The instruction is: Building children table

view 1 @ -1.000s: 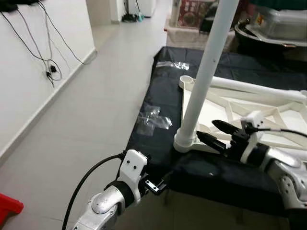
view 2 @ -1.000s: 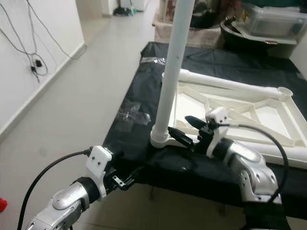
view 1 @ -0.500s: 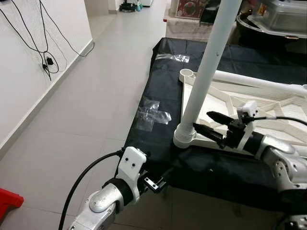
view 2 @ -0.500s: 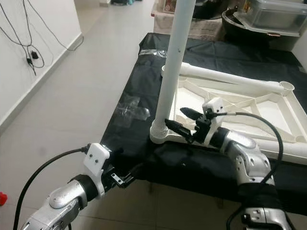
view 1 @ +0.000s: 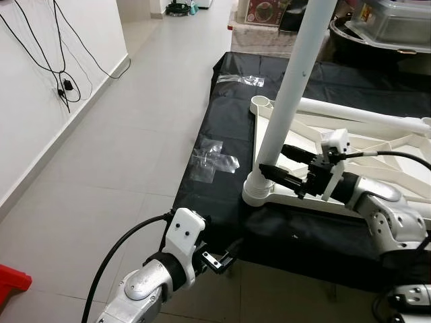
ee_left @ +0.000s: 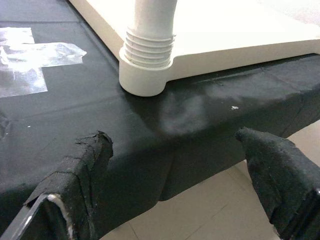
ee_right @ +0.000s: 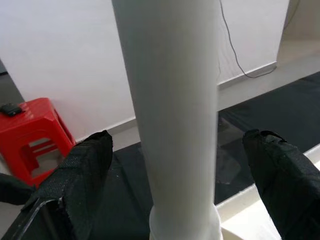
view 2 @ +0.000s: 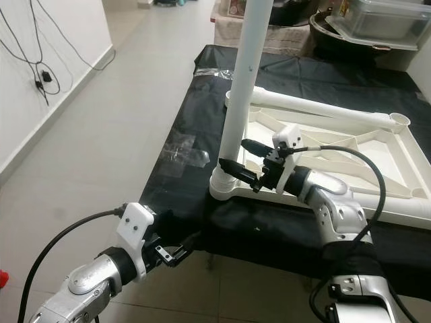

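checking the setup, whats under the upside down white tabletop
The white tabletop lies on a black sheet that covers the whole work surface and hangs over its edge. What the sheet covers cannot be seen.

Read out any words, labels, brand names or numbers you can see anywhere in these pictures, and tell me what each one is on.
None can be read.
Red box beyond the far end of the black-covered table: a printed pattern, too blurred to tell if it is lettering.
Yellow sticker beside the clear plastic tub: too small to read.
White table leg, upturned white tabletop, right gripper, left gripper: no markings visible.
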Motion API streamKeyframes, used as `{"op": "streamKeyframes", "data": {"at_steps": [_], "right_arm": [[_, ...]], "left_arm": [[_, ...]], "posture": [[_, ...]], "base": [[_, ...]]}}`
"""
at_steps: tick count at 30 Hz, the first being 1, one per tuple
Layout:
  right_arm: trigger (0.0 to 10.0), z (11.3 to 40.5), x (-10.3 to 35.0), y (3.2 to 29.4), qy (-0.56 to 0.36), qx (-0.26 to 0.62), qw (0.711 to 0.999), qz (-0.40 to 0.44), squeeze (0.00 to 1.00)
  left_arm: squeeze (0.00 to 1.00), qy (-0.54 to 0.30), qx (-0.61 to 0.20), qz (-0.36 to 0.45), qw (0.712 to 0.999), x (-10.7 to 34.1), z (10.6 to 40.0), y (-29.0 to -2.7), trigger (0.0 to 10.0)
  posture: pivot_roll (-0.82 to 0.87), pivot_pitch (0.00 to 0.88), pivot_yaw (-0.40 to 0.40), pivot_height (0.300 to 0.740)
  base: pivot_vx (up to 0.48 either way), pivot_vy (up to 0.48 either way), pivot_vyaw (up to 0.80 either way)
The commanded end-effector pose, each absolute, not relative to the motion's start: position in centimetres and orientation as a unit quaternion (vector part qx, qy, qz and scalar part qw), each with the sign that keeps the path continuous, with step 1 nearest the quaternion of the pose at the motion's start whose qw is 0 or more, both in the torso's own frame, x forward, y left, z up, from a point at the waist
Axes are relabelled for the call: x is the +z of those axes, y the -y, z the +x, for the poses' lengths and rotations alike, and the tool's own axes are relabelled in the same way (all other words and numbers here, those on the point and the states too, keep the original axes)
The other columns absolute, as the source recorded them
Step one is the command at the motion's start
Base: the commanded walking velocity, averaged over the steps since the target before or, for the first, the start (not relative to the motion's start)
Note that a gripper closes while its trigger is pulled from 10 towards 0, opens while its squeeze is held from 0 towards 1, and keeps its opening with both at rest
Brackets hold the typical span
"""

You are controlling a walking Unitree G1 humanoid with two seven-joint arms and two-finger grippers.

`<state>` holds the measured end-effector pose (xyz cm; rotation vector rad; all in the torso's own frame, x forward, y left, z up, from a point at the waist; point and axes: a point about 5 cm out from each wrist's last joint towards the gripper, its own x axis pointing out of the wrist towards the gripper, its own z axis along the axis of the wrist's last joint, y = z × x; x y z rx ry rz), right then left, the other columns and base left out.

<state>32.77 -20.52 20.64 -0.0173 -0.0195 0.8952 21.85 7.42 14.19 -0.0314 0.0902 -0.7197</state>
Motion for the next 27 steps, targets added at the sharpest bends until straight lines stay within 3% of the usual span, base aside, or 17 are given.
{"op": "streamKeyframes", "data": {"at_steps": [1,27], "right_arm": [[10.0,32.9,20.4,20.4,0.008,0.434,0.901,-0.009,0.0],[10.0,34.8,21.9,18.2,0.042,0.438,0.898,-0.009,0.0]], "left_arm": [[0.0,-0.051,-0.358,-0.02,0.932,14.1,21.5,-7.3,10.0],[0.0,-0.053,-0.356,-0.023,0.933,14.1,21.4,-7.1,10.0]], "posture": [[0.17,0.122,-0.088,0.74],[0.17,0.133,-0.1,0.74]], "base": [[0.0,0.0,0.0],[0.0,0.0,0.0]]}}
